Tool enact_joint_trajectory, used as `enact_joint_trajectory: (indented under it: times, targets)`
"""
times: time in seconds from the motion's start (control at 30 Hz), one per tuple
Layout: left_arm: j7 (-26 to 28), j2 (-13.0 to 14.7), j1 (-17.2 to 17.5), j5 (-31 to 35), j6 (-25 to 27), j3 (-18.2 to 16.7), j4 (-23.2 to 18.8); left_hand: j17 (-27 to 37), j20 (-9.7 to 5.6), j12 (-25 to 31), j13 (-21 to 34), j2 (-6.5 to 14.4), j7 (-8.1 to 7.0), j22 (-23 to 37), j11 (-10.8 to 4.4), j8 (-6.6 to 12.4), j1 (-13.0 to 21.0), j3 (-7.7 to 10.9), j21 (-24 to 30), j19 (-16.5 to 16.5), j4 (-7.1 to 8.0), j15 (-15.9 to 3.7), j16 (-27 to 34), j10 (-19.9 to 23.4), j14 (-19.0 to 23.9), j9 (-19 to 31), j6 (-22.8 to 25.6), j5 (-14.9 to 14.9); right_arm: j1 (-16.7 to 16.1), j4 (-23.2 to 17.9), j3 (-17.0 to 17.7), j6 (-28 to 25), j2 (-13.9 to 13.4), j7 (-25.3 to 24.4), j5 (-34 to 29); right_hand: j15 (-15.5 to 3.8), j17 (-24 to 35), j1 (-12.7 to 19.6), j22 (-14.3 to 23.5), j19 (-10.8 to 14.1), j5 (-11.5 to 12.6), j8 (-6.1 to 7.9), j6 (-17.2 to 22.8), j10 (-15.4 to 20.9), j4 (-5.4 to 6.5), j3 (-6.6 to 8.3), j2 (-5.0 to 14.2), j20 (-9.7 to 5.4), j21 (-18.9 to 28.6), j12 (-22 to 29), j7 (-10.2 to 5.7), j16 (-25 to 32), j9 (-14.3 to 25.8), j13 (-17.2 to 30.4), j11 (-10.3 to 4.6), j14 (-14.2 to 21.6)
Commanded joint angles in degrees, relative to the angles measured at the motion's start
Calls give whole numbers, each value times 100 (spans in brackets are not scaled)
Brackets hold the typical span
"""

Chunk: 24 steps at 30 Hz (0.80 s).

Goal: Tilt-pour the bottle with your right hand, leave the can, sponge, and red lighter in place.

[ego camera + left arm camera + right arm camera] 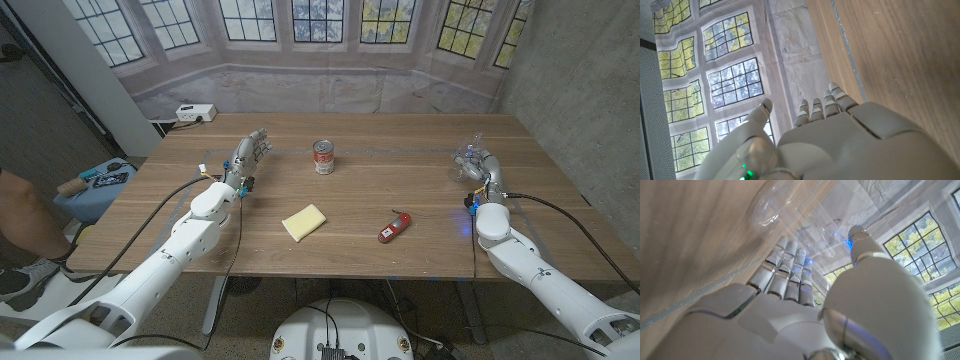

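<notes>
Head view first: right hand [481, 166] sits at the far right of the desk [400, 180], its fingers closing on the clear bottle [466, 160], which stands just past the fingertips. Left hand [248, 155] stands on the far left side, fingers apart and holding nothing. Between the two hands lie the can [324, 157], nearest the left fingers, then the sponge [304, 222] and the red lighter [394, 227], both nearer the robot than either hand's fingers.

Left wrist view: fingers [817, 109] reach out straight, thumb spread away from them, over the desk edge.

Right wrist view: fingers [787, 272] and thumb are closing on the transparent bottle [790, 215].
</notes>
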Motion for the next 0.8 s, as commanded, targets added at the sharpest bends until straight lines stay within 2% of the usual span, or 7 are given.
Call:
enact_joint_trajectory:
  times: [0.03, 0.3, 0.8]
  targets:
    - [11, -15, 15, 6, -28, 16, -11, 19, -5, 41, 30, -31, -20, 18, 2, 13, 22, 37, -8, 40, -21, 17, -19, 55, 42, 35, 50, 26, -99, -111, 49, 4, 1, -150, -41, -515, 70, 128, 8, 99, 40, 50, 91, 151, -14, -6, 28, -32, 26, 96, -27, 75, 20, 45, -94, 118]
    - [10, -18, 53, -5, -56, 10, -43, 17, -3, 39, 32, -30, -41, 19, -4, 17, 34, 47, -14, 43, -37, 13, -23, 64, 44, 36, 79, 28, -229, -334, 111, -70, -57, -219, -58, -546, 137, 175, 10, 159, 36, 104, 198, 209, 0, -19, 38, -54, 24, 157, -70, 107, 32, 91, -103, 192]
    - [-17, -44, 111, -33, -115, 10, -51, 13, -5, 32, 34, -32, -42, 20, 4, 16, 57, 62, -20, 53, -69, 12, -29, 71, 46, 38, 107, 31, -453, -797, 197, -351, -224, -243, -143, -518, 199, 164, 12, 170, 28, 98, 154, 167, 38, -38, 44, -60, -3, 183, -47, 79, 45, 145, -94, 176]
